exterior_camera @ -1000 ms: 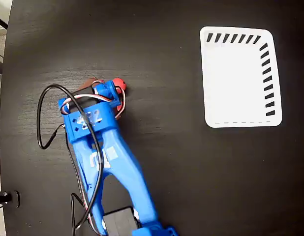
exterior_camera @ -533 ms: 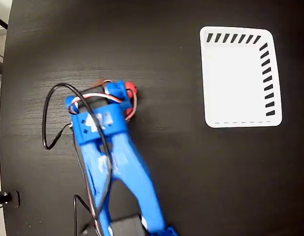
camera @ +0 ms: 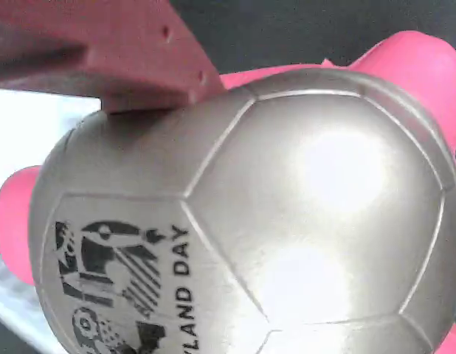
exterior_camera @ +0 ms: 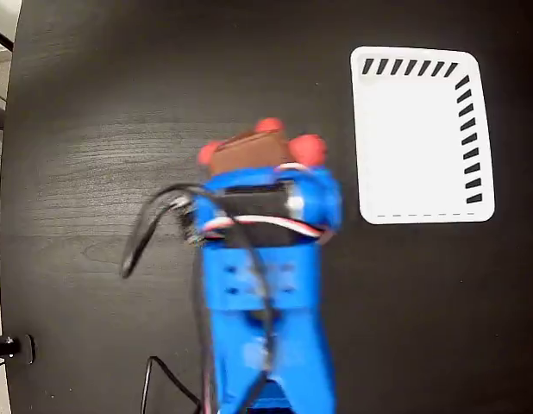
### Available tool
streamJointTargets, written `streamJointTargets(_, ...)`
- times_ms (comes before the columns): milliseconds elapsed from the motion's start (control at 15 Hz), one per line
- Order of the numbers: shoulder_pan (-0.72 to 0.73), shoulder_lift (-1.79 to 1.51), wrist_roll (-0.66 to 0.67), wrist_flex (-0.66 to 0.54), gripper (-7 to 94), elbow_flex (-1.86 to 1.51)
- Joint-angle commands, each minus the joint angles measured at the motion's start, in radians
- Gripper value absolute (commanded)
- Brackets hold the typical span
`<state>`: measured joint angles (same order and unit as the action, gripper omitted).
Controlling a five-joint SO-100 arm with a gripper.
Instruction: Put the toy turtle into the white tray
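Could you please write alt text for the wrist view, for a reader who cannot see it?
The toy turtle fills the frame in close-up: a shiny panelled shell with a printed logo and partial lettering, pink limbs sticking out at the edges. A reddish-brown gripper finger presses on the shell from the top left, with part of the white tray behind.

Toy turtle (camera: 272, 221) shell, close up

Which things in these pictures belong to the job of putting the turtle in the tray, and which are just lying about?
Part of the job:
the toy turtle
the white tray
the gripper, shut on the turtle

Just there:
the black table
the arm's black cable
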<state>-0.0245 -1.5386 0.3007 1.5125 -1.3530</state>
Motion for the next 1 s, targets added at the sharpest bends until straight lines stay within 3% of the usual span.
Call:
streamJointTargets(0,-0.123,-0.058,-0.044,0.034,-1,0.187)
streamJointTargets(200,-0.238,0.072,-0.190,0.041,-1,0.393)
streamJointTargets(600,-0.403,0.391,-0.307,0.074,-1,0.744)
streamJointTargets(933,-0.456,0.623,-0.423,0.084,-1,0.982)
